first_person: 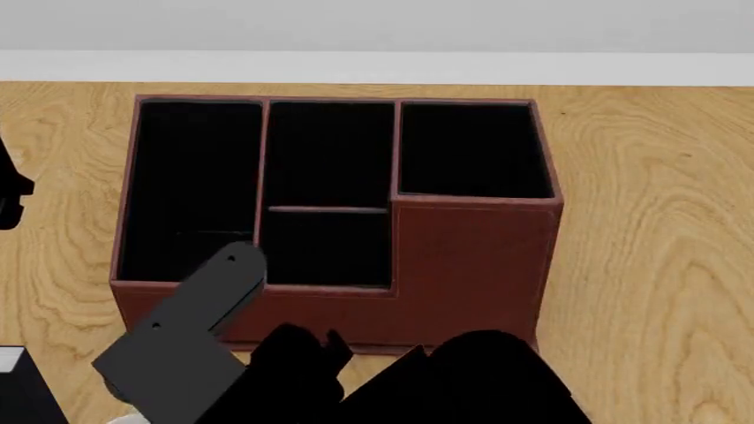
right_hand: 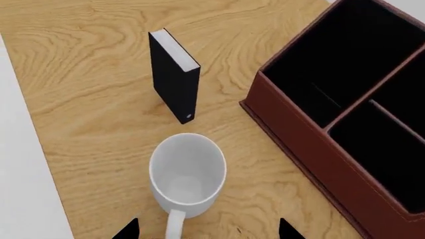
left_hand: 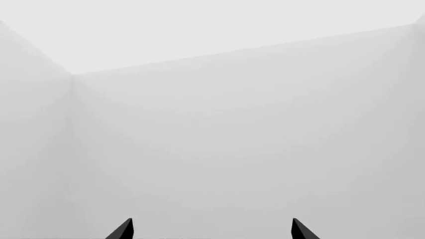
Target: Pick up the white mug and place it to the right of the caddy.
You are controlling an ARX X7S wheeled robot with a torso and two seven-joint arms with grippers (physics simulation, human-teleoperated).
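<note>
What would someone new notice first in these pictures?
The big reddish-brown caddy fills the middle of the wooden table in the head view, its compartments empty. In the right wrist view, the white mug stands upright just ahead of the open right gripper, beside a small black box.

Simulated office-type desk setting. Evidence: light wood-grain table (first_person: pixel 659 221) carrying a reddish-brown leather-look caddy (first_person: pixel 471 256) with black-lined compartments, a black book-like box (right_hand: pixel 174 74) standing upright, and a white mug (right_hand: pixel 188 174). Blank pale walls (left_hand: pixel 232 124) surround it.
</note>
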